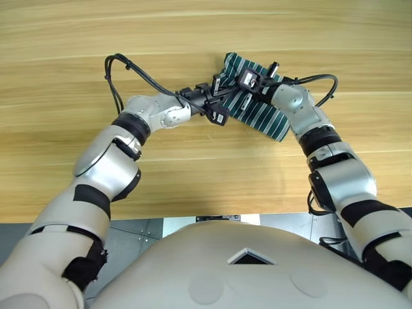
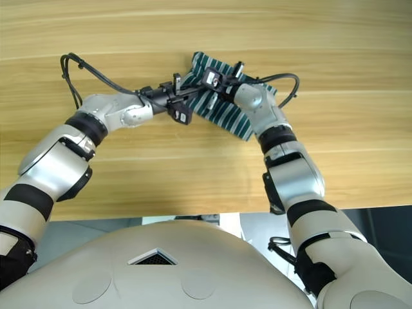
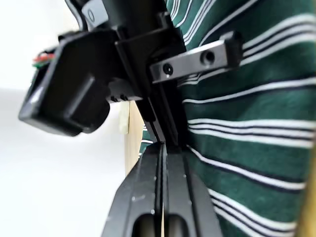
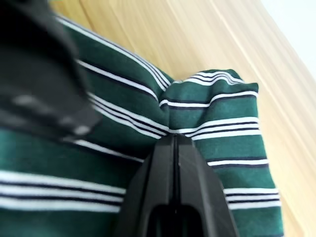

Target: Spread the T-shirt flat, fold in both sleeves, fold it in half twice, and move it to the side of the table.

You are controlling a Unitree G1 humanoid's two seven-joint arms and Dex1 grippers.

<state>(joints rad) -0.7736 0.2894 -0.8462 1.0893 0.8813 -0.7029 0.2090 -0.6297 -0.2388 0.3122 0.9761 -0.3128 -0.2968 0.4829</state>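
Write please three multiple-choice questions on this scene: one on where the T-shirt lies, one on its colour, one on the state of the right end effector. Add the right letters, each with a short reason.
1. Where does the T-shirt lie?
A. On the floor
B. On the wooden table
C. In a basket

2. What colour is the T-shirt?
A. Plain red
B. Yellow with dots
C. Dark green with white stripes

3. In what state is the right end effector?
A. Shut on the cloth
B. Wide open over bare wood
C. Holding a cup

Answers:
1 B: the head views show the T-shirt resting on the wooden table.
2 C: both wrist views show green cloth with white stripes.
3 A: the fingers meet, and the cloth puckers at their tips.
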